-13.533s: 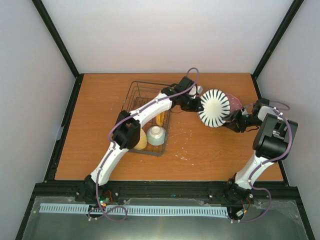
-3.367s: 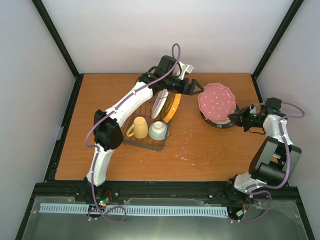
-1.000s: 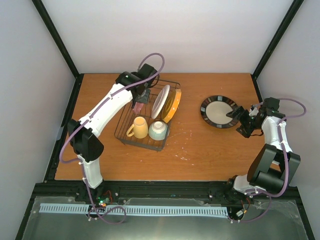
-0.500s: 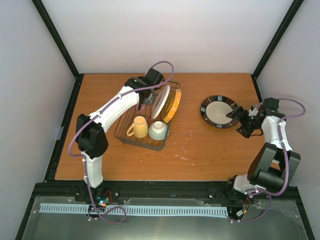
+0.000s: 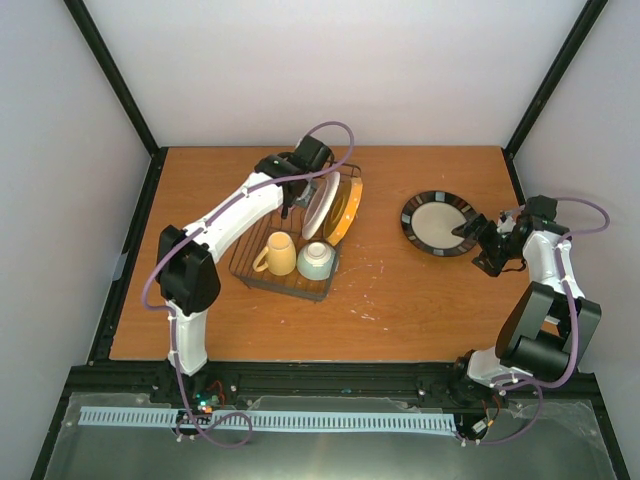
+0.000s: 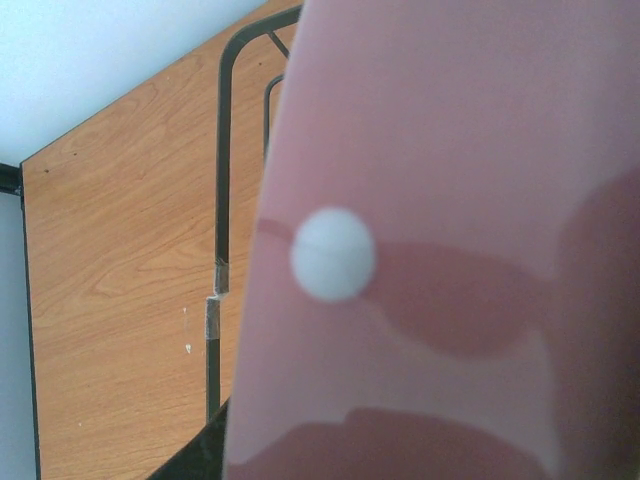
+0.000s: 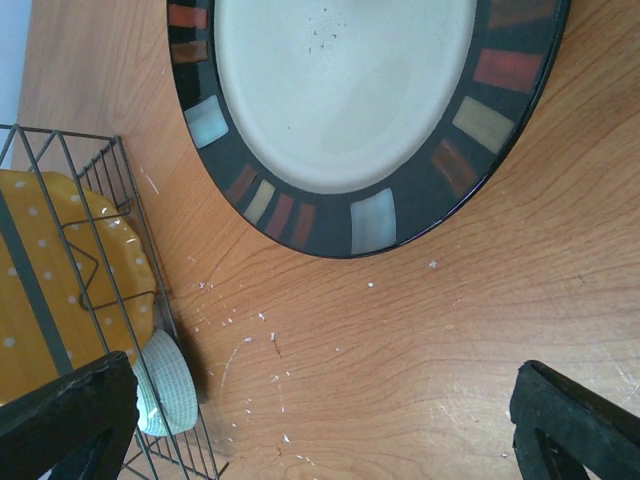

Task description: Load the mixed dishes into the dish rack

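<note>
The dish rack (image 5: pixel 243 262) holds the yellow mug (image 5: pixel 278 254) and the mint-green bowl (image 5: pixel 316 260) at its near end. The striped plate (image 5: pixel 320 205) and the orange dotted plate (image 5: pixel 345 210) stand on edge at its far end. My left gripper (image 5: pixel 292 198) is over the rack just left of them, shut on the pink plate (image 6: pixel 450 250), which fills the left wrist view and hides the fingers. The dark-rimmed plate (image 5: pixel 438 223) lies flat on the table. My right gripper (image 5: pixel 478 245) is open and empty beside its right edge.
The right wrist view shows the dark-rimmed plate (image 7: pixel 340 90), the rack wires (image 7: pixel 95 290), the orange plate (image 7: pixel 40 290), the bowl (image 7: pixel 160 385) and bare scuffed wood between them. The left wrist view shows the rack's rim wire (image 6: pixel 222 150).
My left arm has swung right along the rack's far end, bringing the pink plate up beside the striped plate. The right arm has hardly moved.
</note>
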